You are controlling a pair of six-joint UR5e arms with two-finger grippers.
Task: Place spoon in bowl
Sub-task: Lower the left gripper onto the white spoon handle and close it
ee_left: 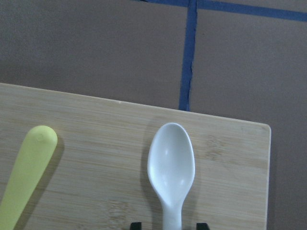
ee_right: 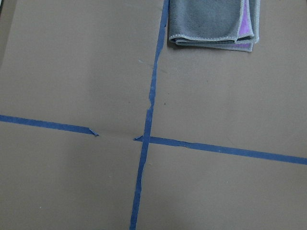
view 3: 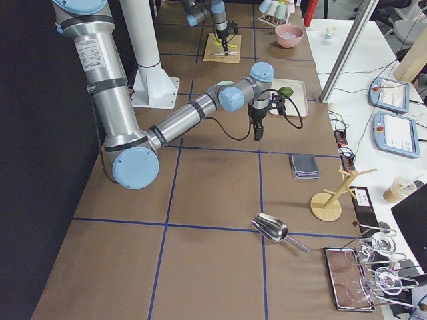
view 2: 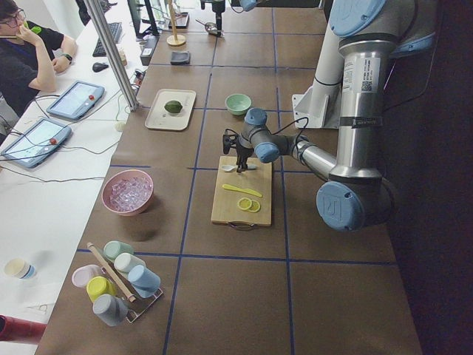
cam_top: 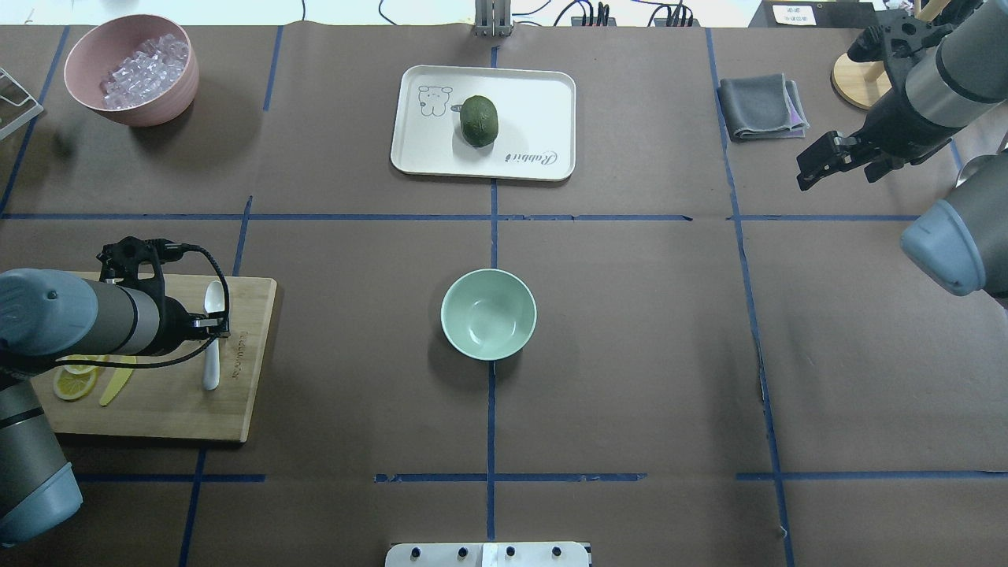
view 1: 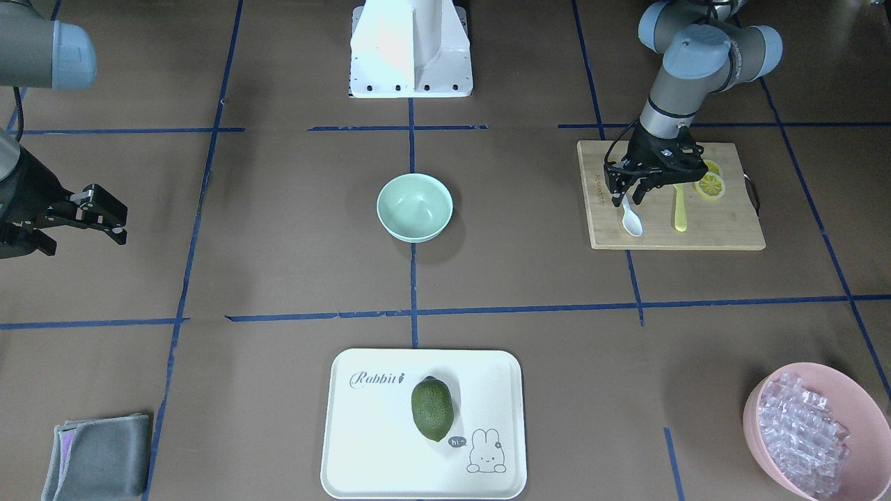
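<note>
"Overhead exterior view: where does the spoon (cam_top: 210, 362) lie?"

"On the wooden board (cam_top: 157, 409) at the robot's left end of the worktop (cam_top: 646, 354). Its handle points toward the robot and its scoop away. A yellow knife (view 1: 680, 209) lies beside it on the board, apart from it."

"State of the left pincer (view 1: 628, 197)?"

"Low over the spoon's handle. The left wrist view shows its fingertips (ee_left: 135, 225) on either side of the handle, with a gap on each side. The jaws stand apart, clamped on nothing."

"And the bowl (cam_top: 489, 314)?"

"Upright at mid-worktop, on a blue tape line (cam_top: 491, 409), well apart from the board."

"Right pincer (view 1: 117, 224)?"

"Above the worktop at the opposite end, near a folded grey cloth (cam_top: 760, 106). Its jaws are apart and grip nothing."
</note>
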